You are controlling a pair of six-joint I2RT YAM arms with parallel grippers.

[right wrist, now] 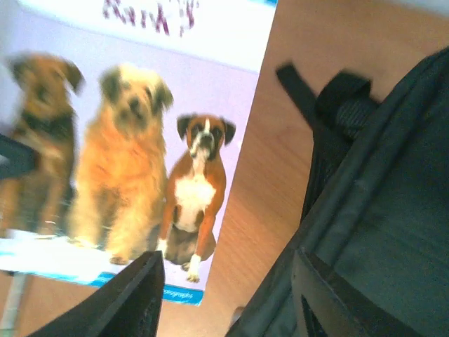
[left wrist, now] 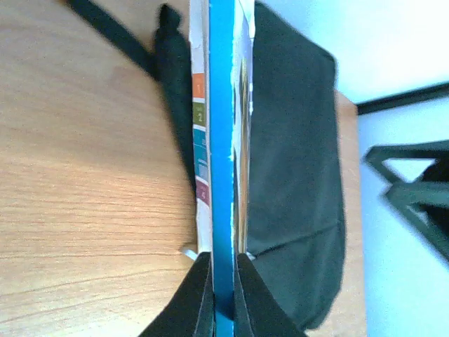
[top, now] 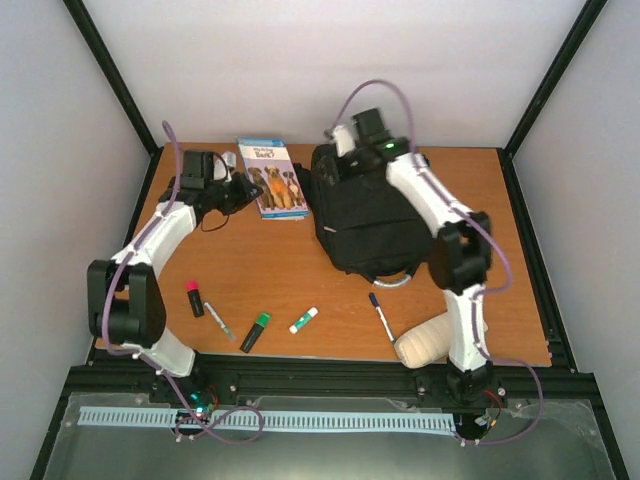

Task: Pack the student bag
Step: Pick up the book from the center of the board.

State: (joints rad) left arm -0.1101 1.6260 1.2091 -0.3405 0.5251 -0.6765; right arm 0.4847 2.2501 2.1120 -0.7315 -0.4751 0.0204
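Left wrist view: the left gripper (left wrist: 223, 260) is clamped tight on the blue edge of a book (left wrist: 221, 140), 1 finger on each face. The book runs straight away from the fingers, seen edge-on. Past the pinch, on the cover side, lies the student bag (left wrist: 295, 175), black and slack on the wooden table (left wrist: 84, 175). 1 of its straps shows on the book's other side, further out.

Right wrist view: the right gripper (right wrist: 226, 261) stands part open, its 2 fingers apart with nothing clamped between them. The bag's edge is just beside the right-hand finger and fills that side. The book's cover, 3 dogs in view, lies further off past the other finger, with bare table between it and the bag.

Top external view: well back from the left gripper, toward its arm's base, lie a pink-capped highlighter (top: 194, 298), a thin grey pen (top: 220, 322), a green marker (top: 256, 332) and a white stick with a green cap (top: 304, 320). Well back from the right gripper, near its base, lie a blue pen (top: 381, 315) and a cream pouch (top: 422, 340).
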